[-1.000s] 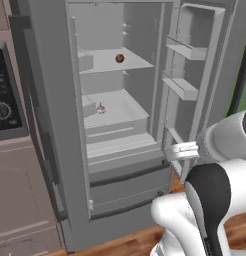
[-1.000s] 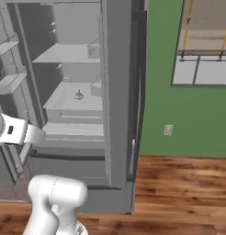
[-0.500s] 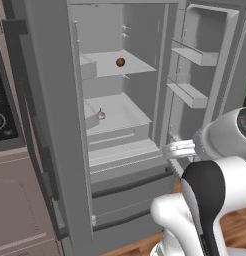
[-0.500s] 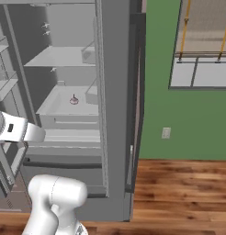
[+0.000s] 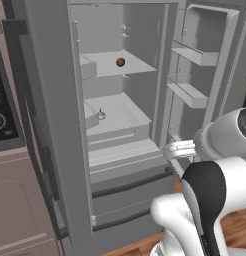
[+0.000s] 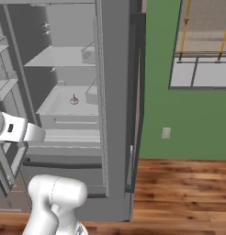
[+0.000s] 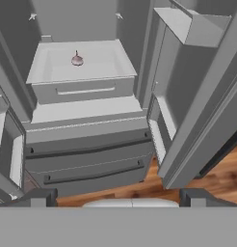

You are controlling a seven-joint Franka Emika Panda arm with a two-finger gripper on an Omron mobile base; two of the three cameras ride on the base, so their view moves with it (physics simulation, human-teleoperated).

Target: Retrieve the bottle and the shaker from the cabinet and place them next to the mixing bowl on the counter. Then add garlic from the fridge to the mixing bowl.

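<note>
Fridge (image 5: 55, 125) stands with both doors swung wide, pale interior exposed; the door on the right in the left base view carries racks (image 5: 187, 95) at three levels. In the right base view that same door is seen nearly edge-on, a tall grey slab in front of the green wall (image 6: 179, 114) with its window (image 6: 202, 46) and a small wall outlet (image 6: 166, 133). Wood floor (image 6: 179, 193) runs below. A dark oven panel (image 5: 5, 110) sits to the fridge's left in the left base view. Inside: an upper shelf (image 5: 112, 62) with a small round brown ball (image 5: 120, 62) resting on it, then a lower shelf formed like a shallow tray (image 7: 82, 62) over the drawer fronts. Garlic (image 7: 77, 60) sits on that lower tray, about midway between its back and front, a pinkish-white bulb with a short stem (same bulb at (image 5: 101, 115) and (image 6: 74, 100)), nothing touching it. The gripper (image 7: 118, 198) is outside the compartment, low and in front of the drawers, well apart from the garlic; its two dark fingertips (image 7: 41, 197) stand spread wide at the bottom corners of the hand view, with nothing between them.
</note>
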